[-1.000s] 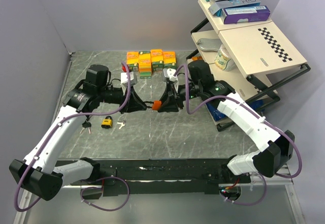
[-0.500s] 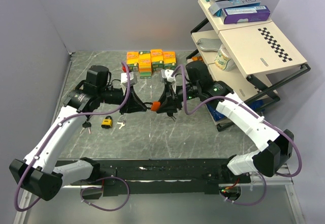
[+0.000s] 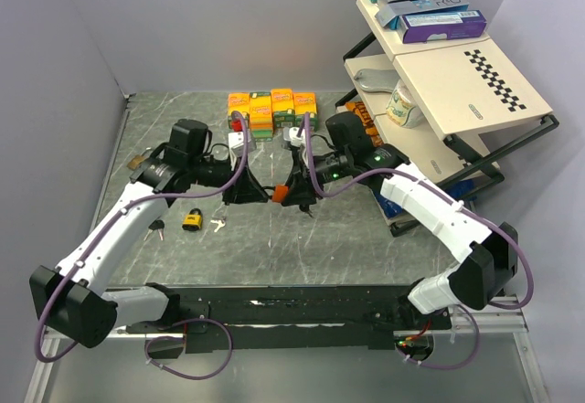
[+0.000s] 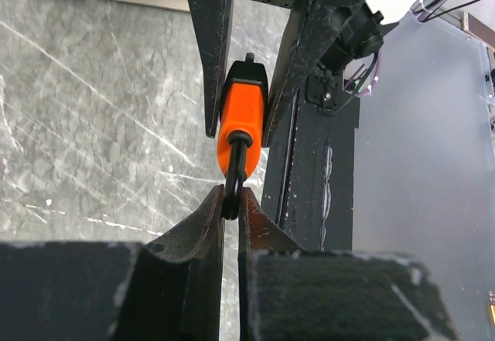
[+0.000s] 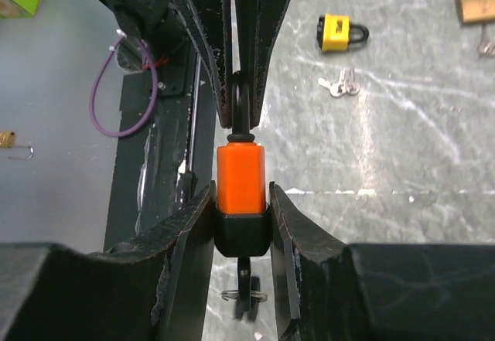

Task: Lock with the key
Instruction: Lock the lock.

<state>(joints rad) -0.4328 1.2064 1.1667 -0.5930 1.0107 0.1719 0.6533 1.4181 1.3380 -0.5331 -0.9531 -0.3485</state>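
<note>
Currently, item by item.

Orange padlock [image 5: 240, 175]: held in the air above the middle of the bench [image 3: 302, 238], between the two arms, touching nothing below it. The body is orange with a black base.

Right tool [image 5: 241, 202]: narrow, both fingers closed on the sides of the padlock body at its black base.

Left tool [image 4: 230, 202]: nearly shut, fingertips pinching the black shackle [image 4: 234, 167] where it loops out of the body. The two tools face each other along one line, with the lock bridging them.

Key [image 5: 246, 294]: a dark piece with a thin ring hangs from the underside of the body, below the right fingers. It is probably the key sitting in its slot, though only part of it shows.

Shackle state: seen edge-on in both wrist views, so I cannot tell whether it is pushed home or latched.

Step in hand: the lock is braced between both tools and ready for closing. Turning the key seems not yet done.

Next move calls for:
- Press shackle and body together along their shared line, without twisting.
- Free one tool to take the key and turn it while the other keeps the body steady.
- Keep a firm grip, since the body is smooth and may slip.

Other items:
- Yellow padlock [image 3: 192, 220] lies on the bench near the left arm, well apart from the work.
- Loose keys [image 3: 218, 225] lie just beside it.
- Small boxes [image 3: 272, 109] stand in a row at the back.
- Shelf rack [image 3: 494, 138] stands at the right.
</note>
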